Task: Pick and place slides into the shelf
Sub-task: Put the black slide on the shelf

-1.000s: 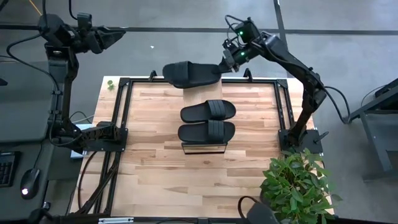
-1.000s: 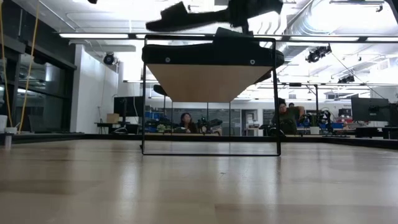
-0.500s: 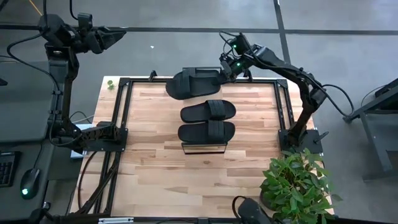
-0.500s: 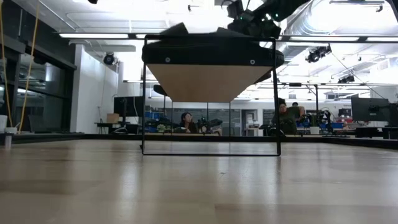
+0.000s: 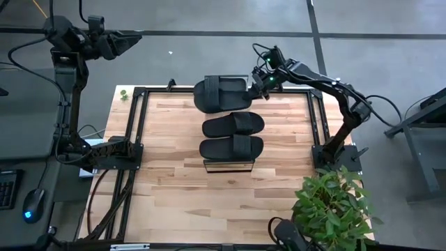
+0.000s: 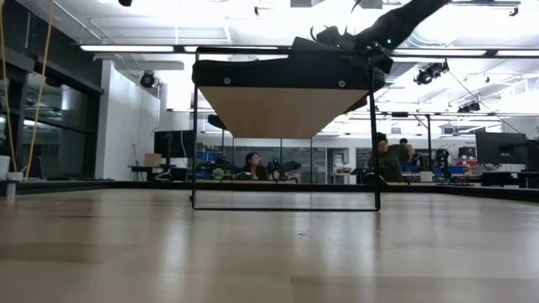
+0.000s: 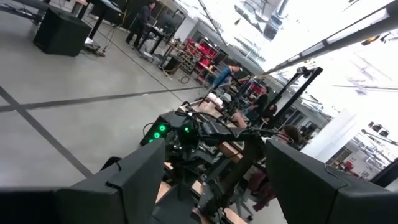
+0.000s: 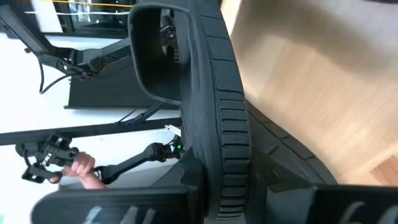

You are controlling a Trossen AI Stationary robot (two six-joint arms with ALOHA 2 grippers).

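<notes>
The right arm stretches low over the shelf's (image 5: 228,164) far end, its right gripper (image 5: 259,82) clamped on a slide (image 5: 221,93) lying there beside two others. The left gripper (image 5: 132,37), raised beyond the surface (image 5: 174,195), stands wide.

We see two arms built from dark, near-black links joined by rounded joint housings. The right arm (image 5: 334,90) is slender, with black cables looping loosely along its upper link and green indicator lights glowing near the wrist, just behind the right hand (image 5: 256,82). Its base (image 5: 334,155) is a blocky black mount. The left arm (image 5: 66,77) has a thin vertical link, a black cable trailing beside it, and a matching black base (image 5: 104,153). The left hand (image 5: 129,38) tapers to a point. In the left wrist view, we see its fingers (image 7: 134,180) as broad, matte dark wedges with flat faces.
</notes>
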